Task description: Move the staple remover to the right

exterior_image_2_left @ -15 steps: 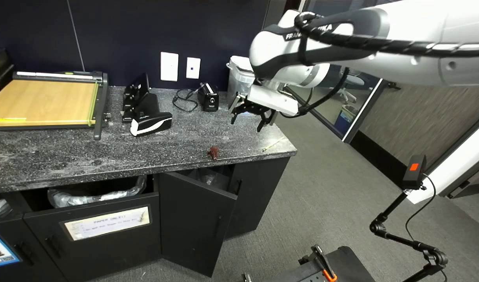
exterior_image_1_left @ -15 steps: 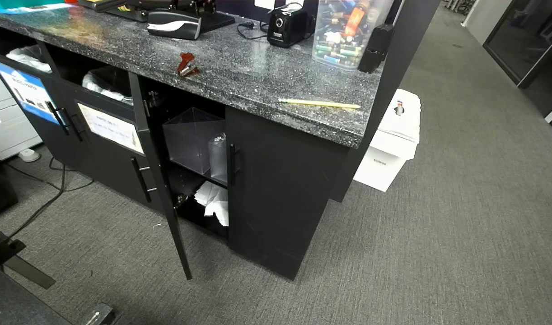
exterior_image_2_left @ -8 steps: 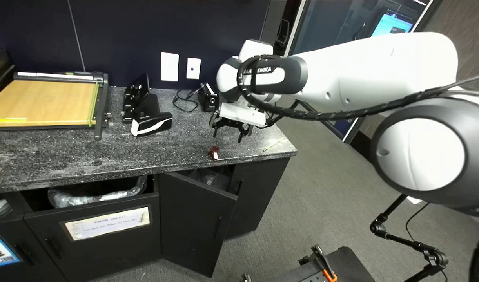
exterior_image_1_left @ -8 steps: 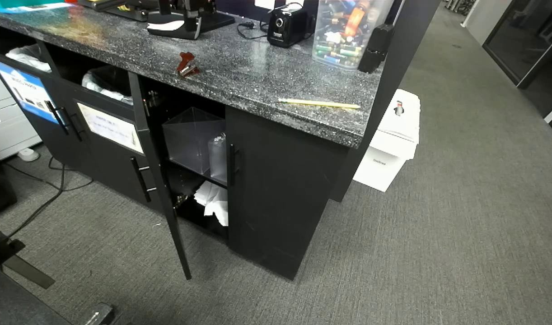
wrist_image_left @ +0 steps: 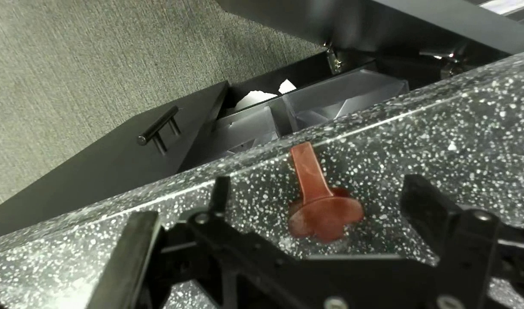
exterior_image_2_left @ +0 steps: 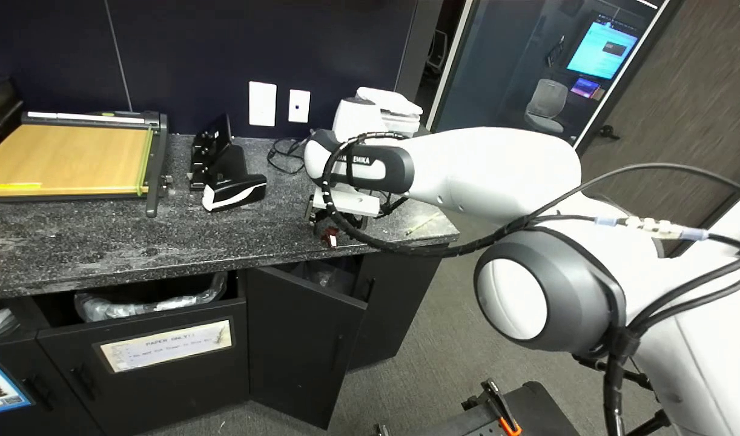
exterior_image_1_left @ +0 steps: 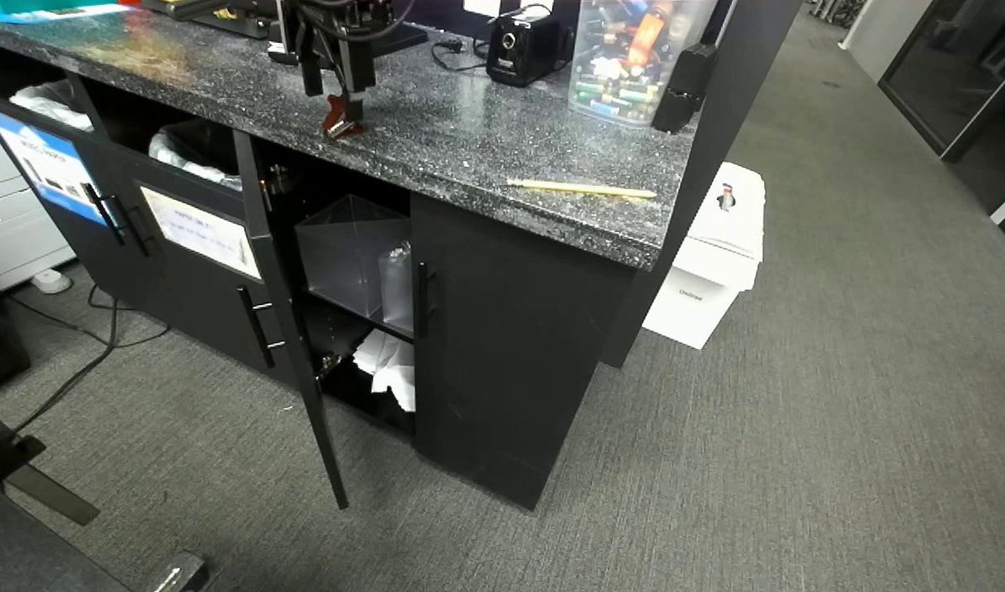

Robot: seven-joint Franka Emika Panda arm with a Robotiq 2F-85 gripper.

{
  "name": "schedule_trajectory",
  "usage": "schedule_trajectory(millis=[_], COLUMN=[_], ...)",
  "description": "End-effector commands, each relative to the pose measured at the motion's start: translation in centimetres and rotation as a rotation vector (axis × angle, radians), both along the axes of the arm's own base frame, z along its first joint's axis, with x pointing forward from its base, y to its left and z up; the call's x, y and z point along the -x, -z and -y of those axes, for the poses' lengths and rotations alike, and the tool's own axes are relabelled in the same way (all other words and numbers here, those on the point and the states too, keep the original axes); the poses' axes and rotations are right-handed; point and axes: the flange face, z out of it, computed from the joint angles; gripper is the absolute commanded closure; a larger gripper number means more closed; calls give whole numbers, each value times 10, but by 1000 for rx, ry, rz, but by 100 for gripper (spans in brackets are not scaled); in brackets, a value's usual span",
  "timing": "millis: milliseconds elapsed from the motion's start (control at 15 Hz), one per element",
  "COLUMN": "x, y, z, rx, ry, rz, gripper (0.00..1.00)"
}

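compared with half a second ago, the gripper [wrist_image_left: 317, 189] is lowered over the staple remover [wrist_image_left: 324, 214], which is left unmoved near the front edge of the counter [exterior_image_1_left: 461, 131]. the fingers [wrist_image_left: 220, 195] are set wide apart, with the staple remover seen between them. "emika" is printed on the arm [exterior_image_2_left: 491, 172], "paper only!!" on the cabinet sign [exterior_image_2_left: 164, 345]

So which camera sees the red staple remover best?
The wrist view: there the staple remover looks biggest and uncovered, framed by the open gripper, so its shape is clear. Both exterior views show it tiny; in an exterior view, a gripper finger hides part of it.
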Motion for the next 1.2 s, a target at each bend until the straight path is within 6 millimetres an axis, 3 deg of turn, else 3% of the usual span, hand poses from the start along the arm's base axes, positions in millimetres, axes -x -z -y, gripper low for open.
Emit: schedule_trajectory(millis=[0, 133, 200, 800, 1133], x=[-12, -13, -14, -17, -23], y=[13, 20, 22, 12, -27], z=[-14, -19, -22, -26, -9], rx=[47, 55, 58, 61, 13], ry=[7, 8, 7, 17, 48], rz=[6, 4, 5, 31, 54], gripper=[0, 0, 20, 86, 87])
